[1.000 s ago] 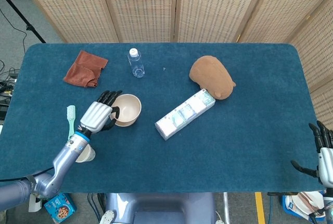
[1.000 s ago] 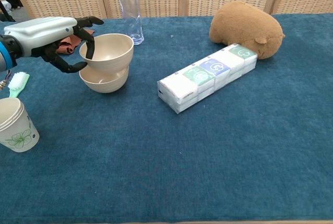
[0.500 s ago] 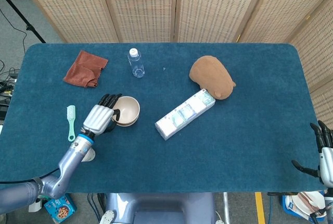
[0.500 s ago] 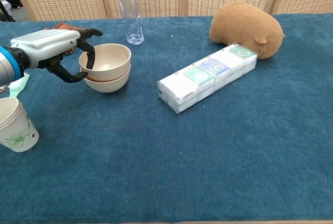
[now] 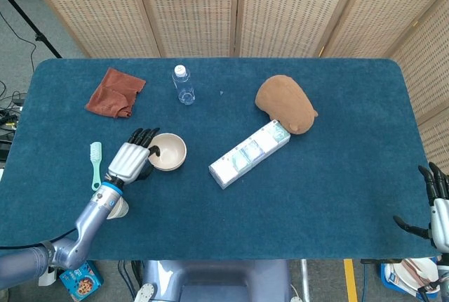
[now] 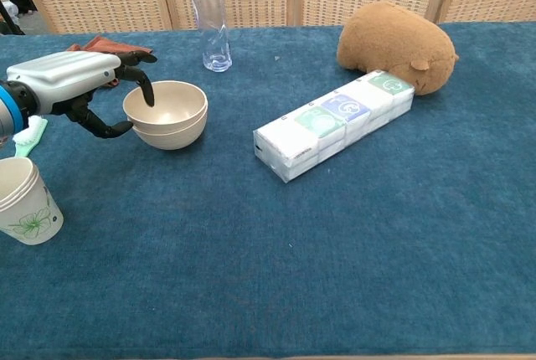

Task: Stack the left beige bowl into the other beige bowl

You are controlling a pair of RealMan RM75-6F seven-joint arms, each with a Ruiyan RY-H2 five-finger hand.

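The upper beige bowl (image 6: 164,105) is seen nested inside the lower beige bowl (image 6: 172,131), the pair resting on the blue table (image 6: 335,243) just left of centre, near the front-left quarter. The stack appears seated level, so the task is judged to be nearly complete, with only the release left.

The left hand (image 6: 79,84) is placed at the bowls' left side. One finger is hooked over the upper rim into the bowl and the thumb is curled beneath the outer wall; in the chest view a small gap seems to show at the thumb, so whether the rim is pinched or merely touched cannot be told. The right hand (image 5: 436,207) is seen at the far right table edge, fingers spread and nothing held.

The bowls are judged light, stiff and smooth, probably plastic or bamboo fibre, and likely to slide on one another. The rim is the sensible place for a hold, wall pinched between thumb and finger.

On the long tissue pack (image 6: 335,121), round logos in green and blue are visible, but no writing can be read. A leaf print is seen on the paper cup (image 6: 25,201). The water bottle (image 6: 209,21) carries no label.
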